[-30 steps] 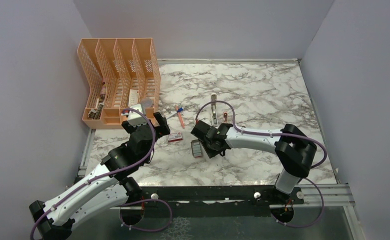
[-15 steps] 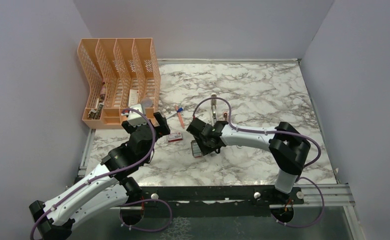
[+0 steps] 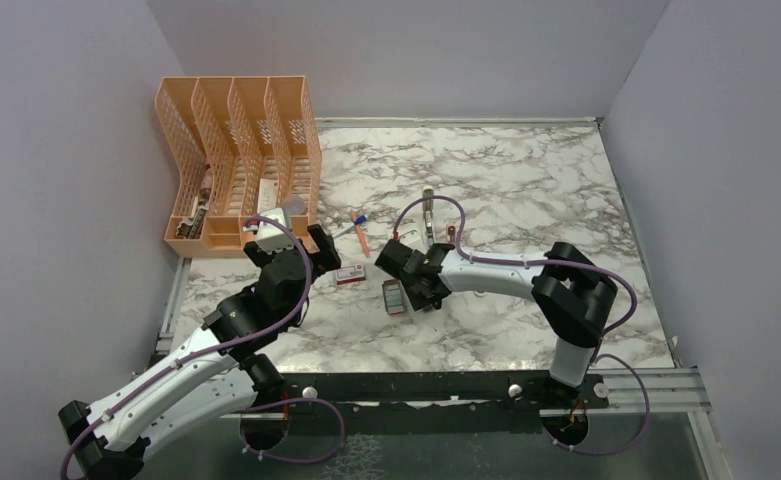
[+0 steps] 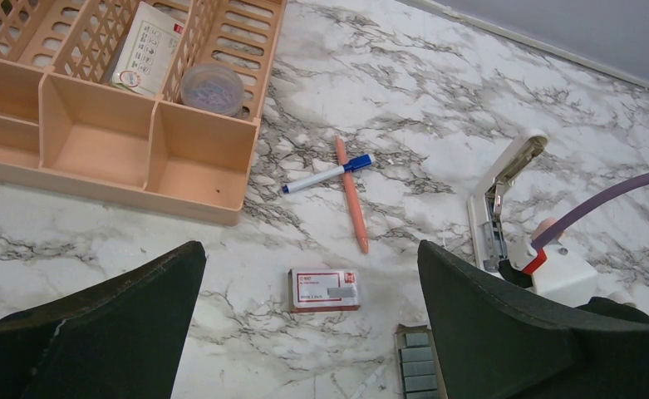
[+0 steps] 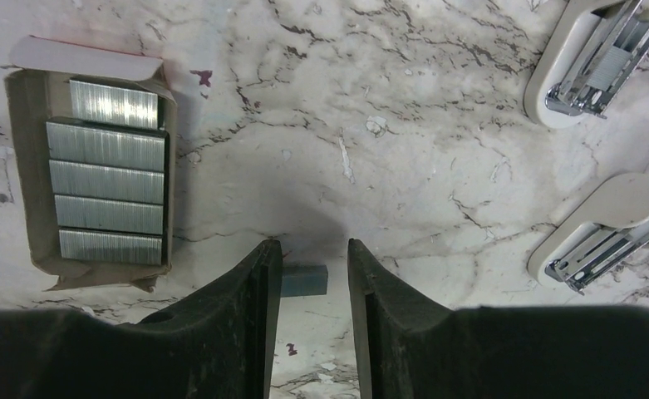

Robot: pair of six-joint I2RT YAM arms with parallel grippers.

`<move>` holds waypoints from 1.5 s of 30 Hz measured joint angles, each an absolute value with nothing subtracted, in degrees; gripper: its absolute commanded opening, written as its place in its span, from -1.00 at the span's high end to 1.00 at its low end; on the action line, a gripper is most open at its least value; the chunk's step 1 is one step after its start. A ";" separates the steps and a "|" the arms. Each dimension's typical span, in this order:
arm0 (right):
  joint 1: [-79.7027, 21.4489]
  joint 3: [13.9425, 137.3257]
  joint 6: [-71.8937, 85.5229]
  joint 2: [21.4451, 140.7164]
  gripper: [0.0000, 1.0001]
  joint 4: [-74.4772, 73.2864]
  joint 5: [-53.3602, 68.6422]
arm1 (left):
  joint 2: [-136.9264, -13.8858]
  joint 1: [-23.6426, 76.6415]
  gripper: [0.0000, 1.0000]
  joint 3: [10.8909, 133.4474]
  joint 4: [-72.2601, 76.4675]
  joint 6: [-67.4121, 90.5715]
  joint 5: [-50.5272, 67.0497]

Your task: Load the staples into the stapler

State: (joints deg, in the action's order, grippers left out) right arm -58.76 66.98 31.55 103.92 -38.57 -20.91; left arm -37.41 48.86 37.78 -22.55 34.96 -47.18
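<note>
A short grey strip of staples (image 5: 306,281) lies on the marble between my right gripper's (image 5: 314,245) fingers. It lies against the left finger with a gap to the right one, so this gripper is open. Left of it lies the cardboard tray (image 5: 23,166) with several staple strips (image 5: 109,183). The white stapler (image 5: 591,62) lies opened up at the upper right, its other half (image 5: 603,229) below it. My left gripper (image 4: 312,332) hangs wide open above the red-and-white staple box (image 4: 324,289). From above, my right gripper (image 3: 424,292) is beside the tray (image 3: 394,297), with the stapler (image 3: 428,222) behind it.
An orange file organizer (image 3: 236,165) stands at the back left. An orange pen (image 4: 351,195) and a white pen with a blue cap (image 4: 325,174) lie crossed to the right of it. Purple walls close in the marble table on three sides.
My right arm has shifted a little to the left, closer to the staple tray. The left arm has not moved.
</note>
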 measured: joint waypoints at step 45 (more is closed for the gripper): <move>-56.95 59.86 43.29 99.00 0.26 -35.07 -15.14 | -38.74 48.86 -0.97 37.78 -22.59 34.94 -47.11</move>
